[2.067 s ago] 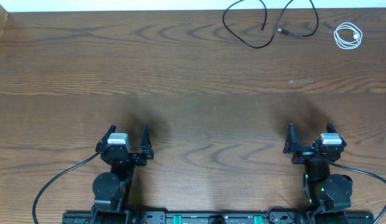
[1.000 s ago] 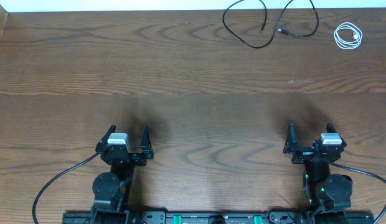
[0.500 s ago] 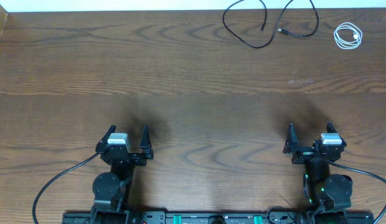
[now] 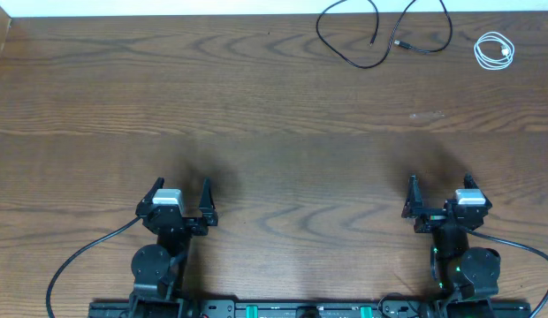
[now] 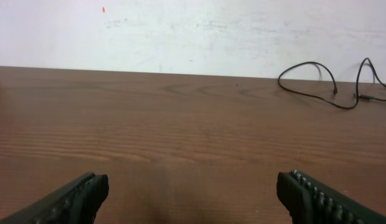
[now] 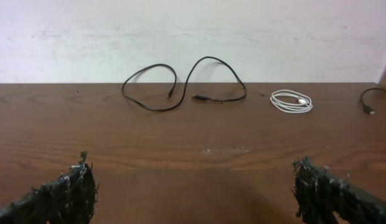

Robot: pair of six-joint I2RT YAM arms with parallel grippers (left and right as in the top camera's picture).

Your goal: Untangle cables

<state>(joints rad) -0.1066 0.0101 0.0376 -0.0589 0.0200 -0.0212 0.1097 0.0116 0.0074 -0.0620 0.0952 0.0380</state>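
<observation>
Dark brown counter (image 4: pixel 274 132), wavy wood grain all over. Black cables (image 6: pixel 150 109), one white coil (image 6: pixel 291 101). Off-white, scuffed wall (image 6: pixel 193 31). The left end effector (image 4: pixel 181 184) is black, the right end effector (image 4: pixel 439 178) black too.

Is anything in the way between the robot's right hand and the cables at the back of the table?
No, nothing visible. Only bare table lies between the open right hand and the black cable and coiled white cable at the far edge.

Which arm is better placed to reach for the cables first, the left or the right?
The right, probably. The black cable and the coiled white cable lie far away on the robot's right side, nearer the open right hand than the open left hand.
</observation>
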